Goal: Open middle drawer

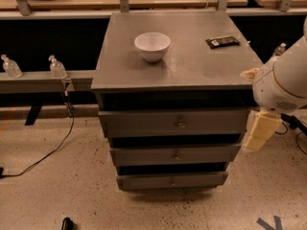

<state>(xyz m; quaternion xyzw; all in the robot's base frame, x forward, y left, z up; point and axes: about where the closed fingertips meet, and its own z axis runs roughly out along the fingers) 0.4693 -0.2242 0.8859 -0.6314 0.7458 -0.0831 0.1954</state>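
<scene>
Bare floor (144,210) lies before the middle drawer (144,155); the tool (260,132) hangs just right of the drawer's end, apart from its knob (176,155).

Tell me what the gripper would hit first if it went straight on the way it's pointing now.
The gripper hangs beside the cabinet, higher than the middle drawer, pointing down and slightly toward it. Straight on, it would probably meet the speckled floor first, though depth is unclear.
</scene>
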